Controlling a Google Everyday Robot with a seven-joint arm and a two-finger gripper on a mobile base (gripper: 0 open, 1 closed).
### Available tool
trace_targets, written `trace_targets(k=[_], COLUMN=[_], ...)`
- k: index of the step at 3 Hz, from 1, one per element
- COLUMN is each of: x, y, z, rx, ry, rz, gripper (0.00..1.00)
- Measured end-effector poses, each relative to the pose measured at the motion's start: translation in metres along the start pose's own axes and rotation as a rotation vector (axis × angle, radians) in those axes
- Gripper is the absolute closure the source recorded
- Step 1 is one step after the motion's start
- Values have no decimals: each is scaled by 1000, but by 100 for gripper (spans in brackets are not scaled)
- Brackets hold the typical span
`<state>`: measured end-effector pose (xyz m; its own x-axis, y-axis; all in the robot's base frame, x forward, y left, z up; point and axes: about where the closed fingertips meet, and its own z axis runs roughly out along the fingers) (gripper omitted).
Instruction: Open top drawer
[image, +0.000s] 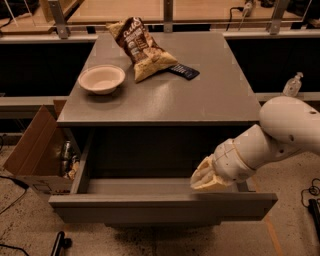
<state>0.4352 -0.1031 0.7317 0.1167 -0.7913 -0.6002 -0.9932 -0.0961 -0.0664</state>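
Observation:
The top drawer (160, 207) is a wide matte-grey drawer with a flat handleless front. It stands pulled far out of the grey cabinet (165, 95), and its dark inside shows. My gripper (206, 177) sits at the drawer's right side, just behind the top edge of the front panel, on the white arm that comes in from the right. The two narrower drawer fronts are out of view.
On the cabinet top lie a white bowl (101, 78), a chip bag (142, 47) and a dark flat object (183, 71). An open cardboard box (37, 150) with cans stands on the floor at the left. A sanitizer bottle (292, 84) stands at the right.

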Motion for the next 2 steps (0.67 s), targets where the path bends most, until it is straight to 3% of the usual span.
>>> trace_targets(k=[1,2], x=[-4,-3], y=[-4,-8], z=[-14,-20], rx=[42,69], ry=[-35,-56], rz=[10,42], gripper=[55,37])
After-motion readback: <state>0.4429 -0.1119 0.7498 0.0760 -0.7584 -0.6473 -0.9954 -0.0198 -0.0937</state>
